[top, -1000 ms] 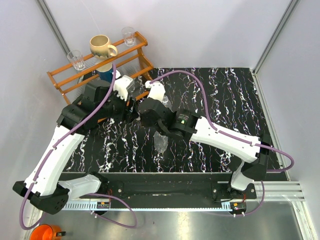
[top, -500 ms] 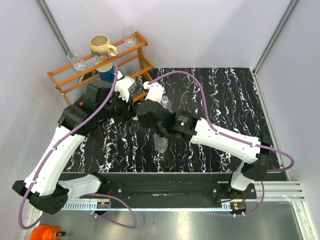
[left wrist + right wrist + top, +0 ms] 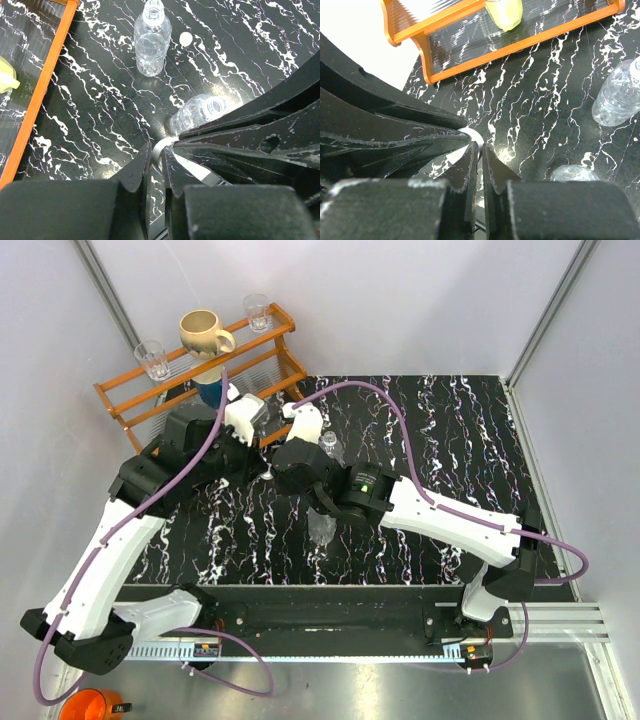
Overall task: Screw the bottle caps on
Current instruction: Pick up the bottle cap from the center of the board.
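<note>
Beside upright clear ribbed bottle (image 3: 151, 42), tiny white round cap (image 3: 185, 38)

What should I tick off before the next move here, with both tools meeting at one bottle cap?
1. The held cap is pinched at the left tool tips: ok.
2. The right tool is clear of that cap: cannot tell; its jaws stand nearly shut right at it.
3. Necks of the near bottle and the far bottle are open: ok.
4. The spare cap lies on the table beside the far bottle: ok.
5. A bottle is steadied for screwing: not ok; neither tool holds one.
</note>
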